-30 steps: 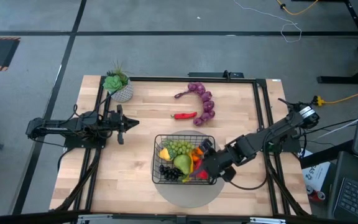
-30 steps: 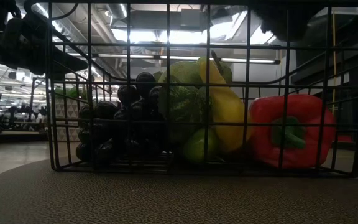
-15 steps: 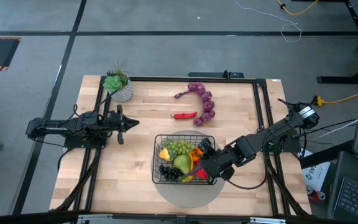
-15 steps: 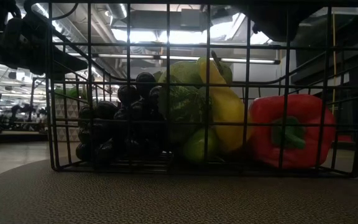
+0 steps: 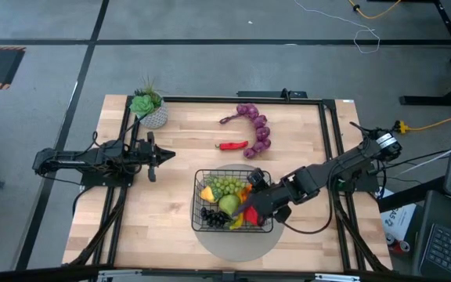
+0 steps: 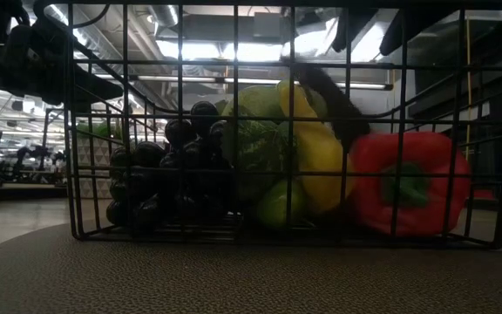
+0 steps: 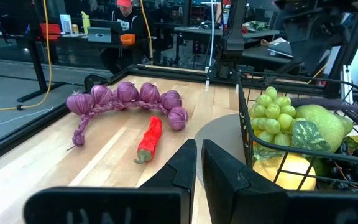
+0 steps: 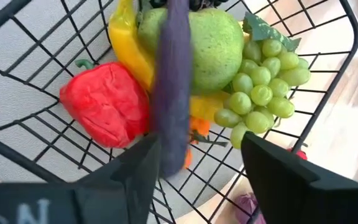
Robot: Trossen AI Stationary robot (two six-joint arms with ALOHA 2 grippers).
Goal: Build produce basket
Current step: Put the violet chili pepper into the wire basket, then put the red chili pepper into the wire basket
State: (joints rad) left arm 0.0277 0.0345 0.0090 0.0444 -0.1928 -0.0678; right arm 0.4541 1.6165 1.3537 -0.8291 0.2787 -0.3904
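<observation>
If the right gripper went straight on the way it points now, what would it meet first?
Most likely the purple eggplant-like piece lying just ahead of the right gripper, across the pear in the basket. Depth is unclear.

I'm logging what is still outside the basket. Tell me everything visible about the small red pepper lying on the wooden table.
The small red chili pepper is slim and long, glossy like plastic, tapering to a darker stem tip. It lies flat on the light wooden table, outside the black wire-mesh basket and on its far side. Next to it curves the purple string of garlic-like bulbs; whether the two touch is unclear. No gripper touches it: in the left wrist view the left gripper points toward it from a distance.
</observation>
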